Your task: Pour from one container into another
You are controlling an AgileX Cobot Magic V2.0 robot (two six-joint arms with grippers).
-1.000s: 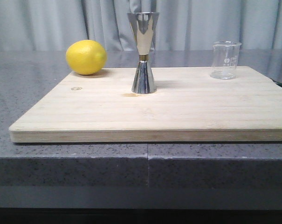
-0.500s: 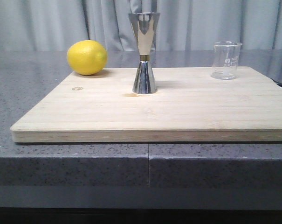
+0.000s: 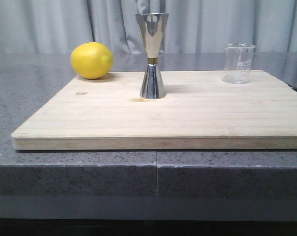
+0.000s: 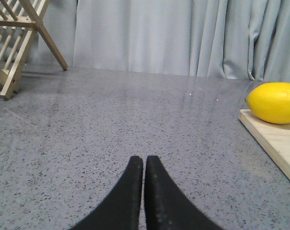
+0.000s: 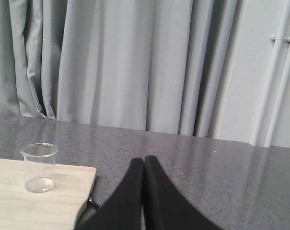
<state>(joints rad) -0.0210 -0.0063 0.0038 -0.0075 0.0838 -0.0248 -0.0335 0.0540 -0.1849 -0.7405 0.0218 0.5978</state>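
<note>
Pale wood makes up the cutting board (image 3: 158,115), which lies on a grey speckled surface (image 3: 25,93) before grey curtains (image 5: 111,62). On the board stand three things: a yellow lemon (image 3: 92,60) at its far left corner, a steel jigger (image 3: 151,55) with a thin gold band at its waist near the middle, and a small clear glass beaker (image 3: 238,63) at its far right corner. All three are upright and well apart from one another.

White printed marks show on the beaker's wall, but they are too small and faint to read. No other writing or brand can be made out.

Neither arm shows in the front view. In the left wrist view the left gripper (image 4: 144,163) has its black fingers pressed together, holding nothing, above bare surface; the lemon lies ahead of them and off to one side, and a wooden rack (image 4: 15,38) stands off to the other. In the right wrist view the right gripper (image 5: 144,163) likewise has its fingers closed and empty; the beaker stands ahead of them and well to one side, near the board's edge.
</note>
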